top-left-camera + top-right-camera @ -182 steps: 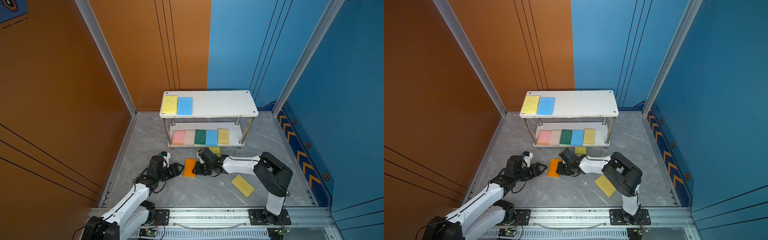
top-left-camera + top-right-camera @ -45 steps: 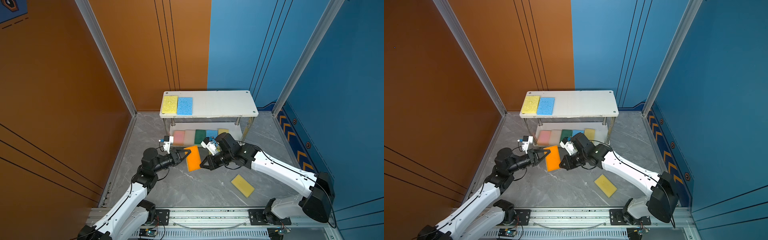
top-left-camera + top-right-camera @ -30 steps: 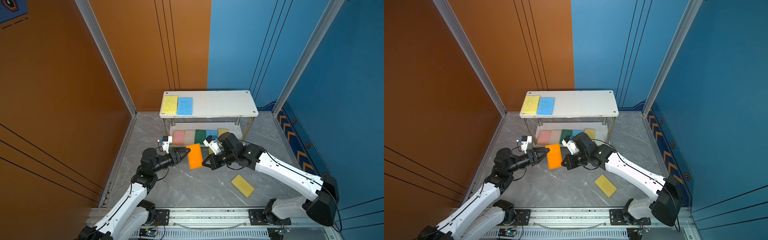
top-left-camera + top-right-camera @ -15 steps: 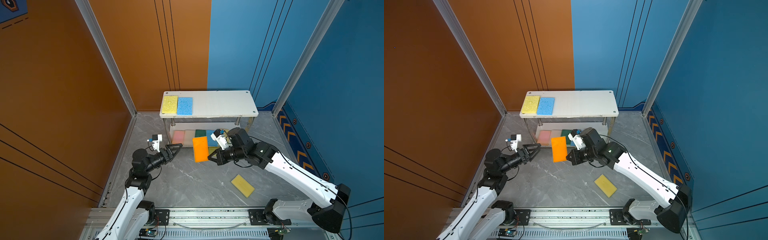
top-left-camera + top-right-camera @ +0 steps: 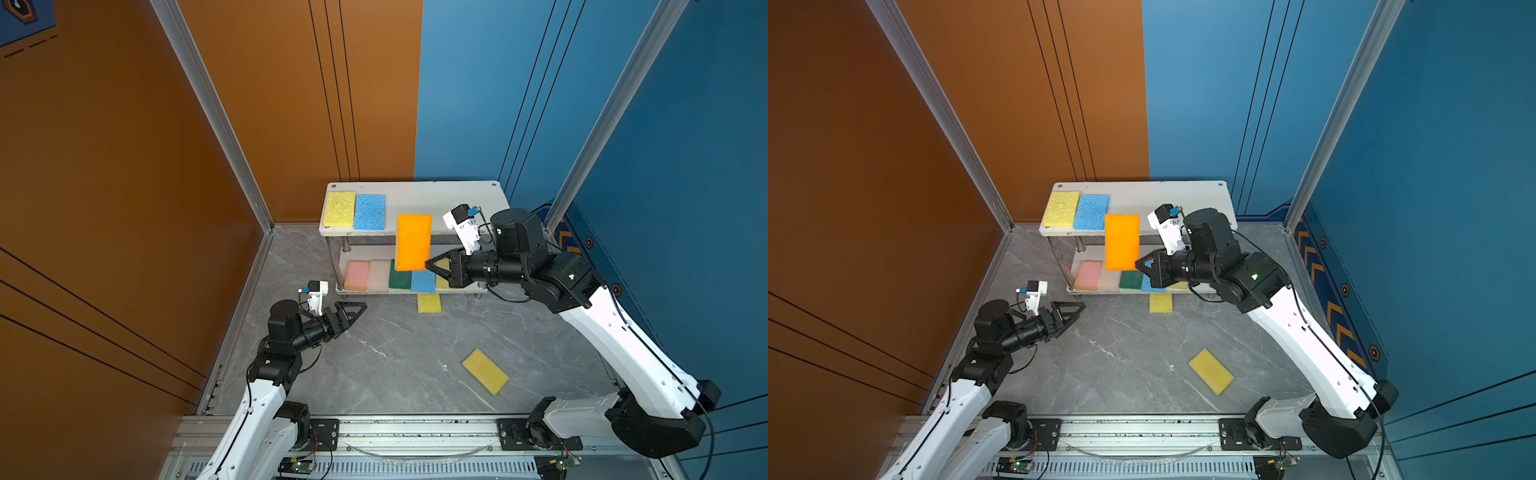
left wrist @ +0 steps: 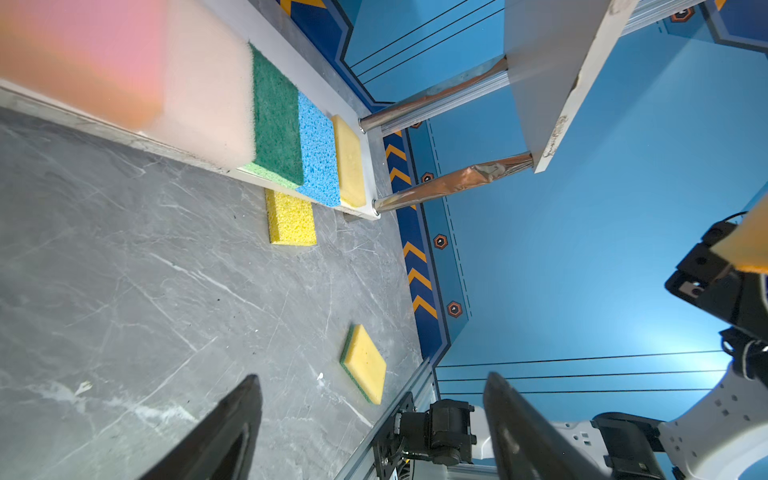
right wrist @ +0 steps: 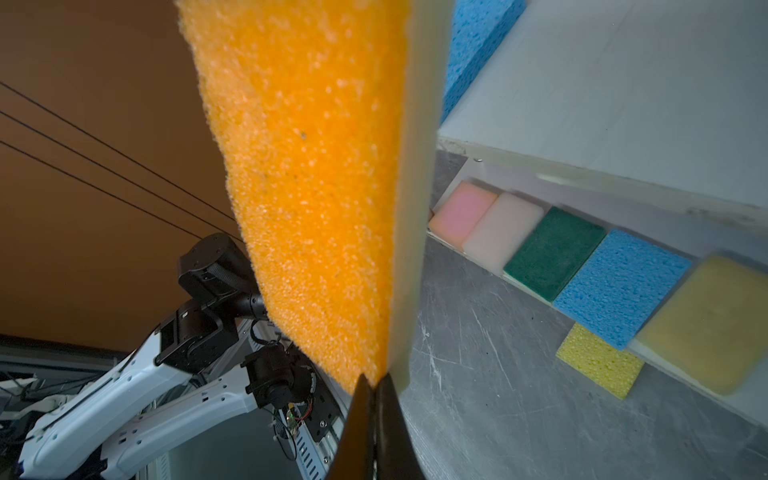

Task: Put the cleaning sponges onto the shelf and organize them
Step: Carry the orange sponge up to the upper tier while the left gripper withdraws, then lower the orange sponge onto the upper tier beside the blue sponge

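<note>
Seven sponges (image 5: 370,212) on shelf (image 5: 457,199), right claw (image 5: 430,266) clenched on orange sponge (image 5: 413,243), left claw (image 5: 353,313) released, two yellow sponges (image 5: 485,371) left on bench (image 5: 374,365).

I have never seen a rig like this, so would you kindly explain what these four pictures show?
They show a robot's left arm and right arm, mounted on a rail beside a grey floor. Two pictures come from a paired camera overhead; the other two from a camera on each wrist. The shelf carries seven sponges: yellow and blue on top; pink, off-white, green, blue and yellow below. Two more yellow sponges lie on the floor, one by the shelf, one near the rail. The right fingers pinch an orange sponge in the air before the shelf; the left fingers are open and empty.
</note>
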You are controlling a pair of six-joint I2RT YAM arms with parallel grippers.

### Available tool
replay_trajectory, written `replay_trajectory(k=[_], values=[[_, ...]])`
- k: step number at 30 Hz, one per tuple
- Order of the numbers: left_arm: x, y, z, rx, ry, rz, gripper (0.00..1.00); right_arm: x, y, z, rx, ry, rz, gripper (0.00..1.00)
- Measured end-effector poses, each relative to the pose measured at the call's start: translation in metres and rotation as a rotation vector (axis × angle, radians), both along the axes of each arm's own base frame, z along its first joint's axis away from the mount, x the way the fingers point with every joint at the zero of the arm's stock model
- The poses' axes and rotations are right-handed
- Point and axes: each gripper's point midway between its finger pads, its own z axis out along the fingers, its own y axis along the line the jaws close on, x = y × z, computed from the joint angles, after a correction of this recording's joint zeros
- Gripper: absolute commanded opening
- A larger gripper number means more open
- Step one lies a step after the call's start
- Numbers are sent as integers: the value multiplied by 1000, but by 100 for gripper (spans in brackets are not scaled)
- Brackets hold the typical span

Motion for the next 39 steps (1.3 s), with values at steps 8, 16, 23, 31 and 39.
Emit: replay_trajectory(k=[8,16,23,31,39], values=[[-6,4,-5,103,22,-13,84,49,-1,15,-57,-42,-107,0],[-2,9,14,246,-42,-51,85,102,13,-6,-107,4,-154,0],[-5,21,4,341,-50,-61,85,120,17,-23,-131,41,-165,0],[-6,25,-1,365,-46,-59,85,119,17,-21,-125,45,-158,0],[-6,26,-2,372,-50,-64,85,119,19,-20,-114,51,-156,0]])
